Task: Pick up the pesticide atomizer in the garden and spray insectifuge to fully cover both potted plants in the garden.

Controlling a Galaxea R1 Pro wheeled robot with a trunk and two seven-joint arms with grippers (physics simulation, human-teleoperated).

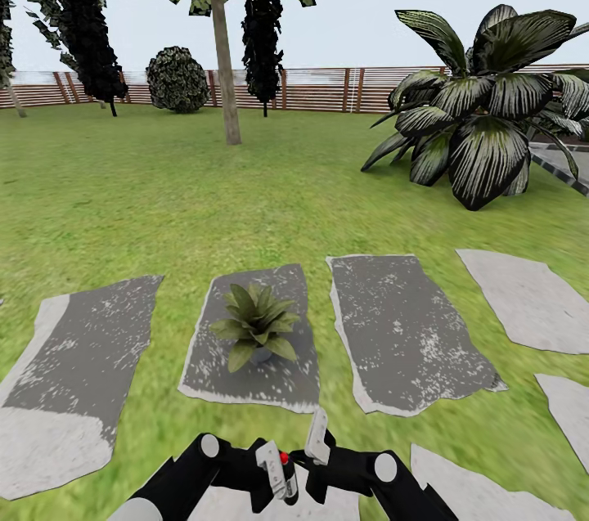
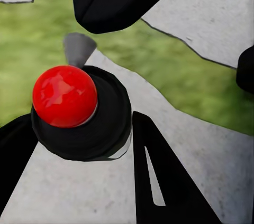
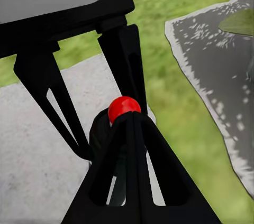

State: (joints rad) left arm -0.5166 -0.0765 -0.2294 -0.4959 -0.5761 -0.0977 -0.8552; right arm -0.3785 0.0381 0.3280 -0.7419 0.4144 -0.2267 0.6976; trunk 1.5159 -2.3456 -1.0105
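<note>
the pesticide atomizer (image 2: 79, 110), a dark bottle with a red top, sits between the fingers of the left end effector (image 1: 278, 473), which pinches its body low at the robot's front, above a grey stepping slab (image 1: 343, 505). the right end effector (image 1: 317, 443) is just beside it, its fingers drawn together at the red top in the right wrist view; whether they press the top or only touch it i cannot tell. one potted plant (image 1: 255, 325) stands ahead on another slab (image 1: 245, 390) in the lawn (image 1: 164, 194), well apart from the bottle.

the step in hand looks like spraying that plant. to do it well, bring the bottle closer and aim its nozzle at the rosette before pressing, keep the left pinch firm so the bottle doesn't twist under the push, and sweep across all the leaves.
</note>
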